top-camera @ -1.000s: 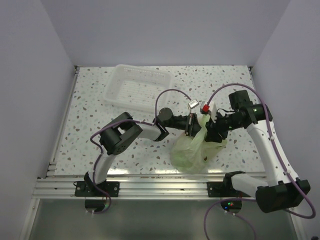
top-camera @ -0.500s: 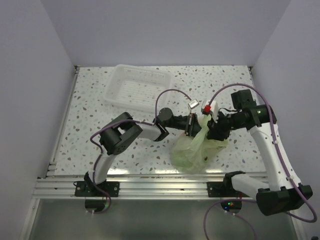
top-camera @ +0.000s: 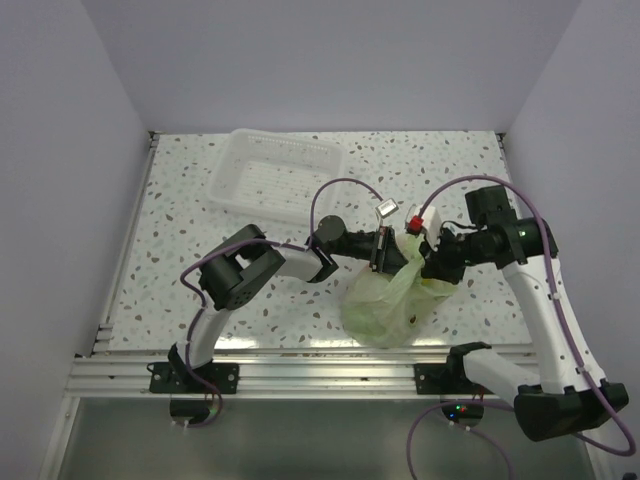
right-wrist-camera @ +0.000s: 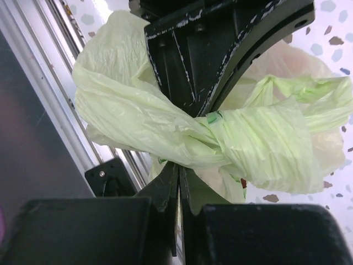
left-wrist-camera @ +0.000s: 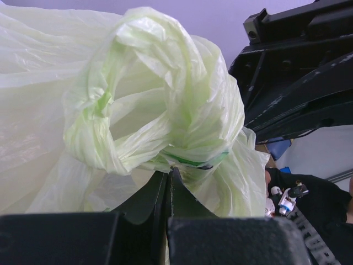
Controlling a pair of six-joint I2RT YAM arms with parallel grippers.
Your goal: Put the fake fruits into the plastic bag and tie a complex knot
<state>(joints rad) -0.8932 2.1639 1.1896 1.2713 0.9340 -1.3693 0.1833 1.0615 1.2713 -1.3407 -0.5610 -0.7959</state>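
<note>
Bag (left-wrist-camera: 160, 94) betw. L claw (left-wrist-camera: 169, 178), R claw (right-wrist-camera: 180, 172)

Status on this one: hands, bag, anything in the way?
Left hand shut on the plastic bag. Right hand shut on it too. Twisted knot between them. White basket sits behind, nothing blocking.

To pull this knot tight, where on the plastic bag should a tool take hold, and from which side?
On a twisted handle strand right beside the knot, coming crosswise from the side: there the plastic is bunched thin, while the rest of the bag is slack and bulging. The right tool pinches it so.
</note>
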